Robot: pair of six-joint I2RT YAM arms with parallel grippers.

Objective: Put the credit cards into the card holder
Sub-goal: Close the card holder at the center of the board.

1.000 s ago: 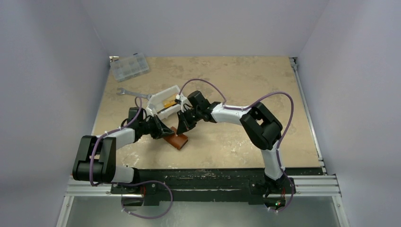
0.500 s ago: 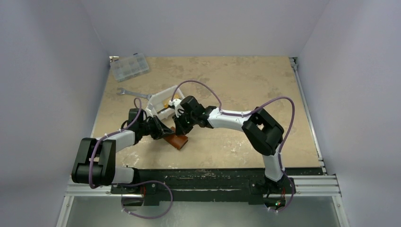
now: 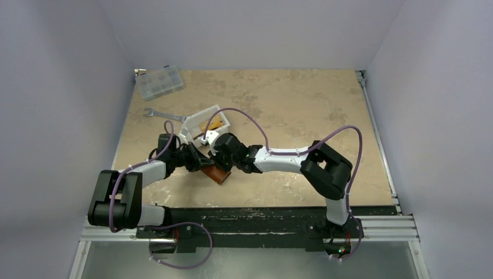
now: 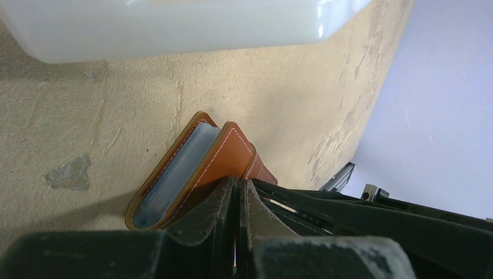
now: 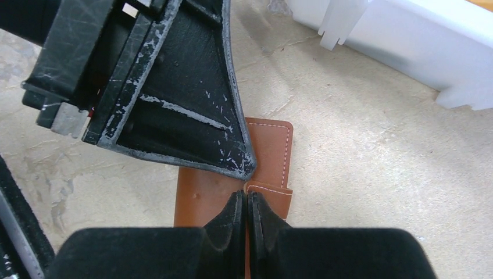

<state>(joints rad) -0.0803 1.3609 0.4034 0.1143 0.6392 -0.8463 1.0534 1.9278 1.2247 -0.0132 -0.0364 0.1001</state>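
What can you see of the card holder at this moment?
The card holder is tan-brown leather with pale stitching along its edges and a short strap tab. It lies on the table close to the white tray, its covers slightly apart, showing grey sleeves edge-on. The left gripper and right gripper, both shut, have their tips at the leather.

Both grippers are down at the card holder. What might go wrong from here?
1. The left gripper and right gripper have shut fingertips almost touching over the holder; any sideways move may knock them together.
2. The holder lies nearly closed, seemingly pinched by both grippers; a pull may slide it rather than open it.
3. The white tray sits close behind; a swinging wrist might bump it.
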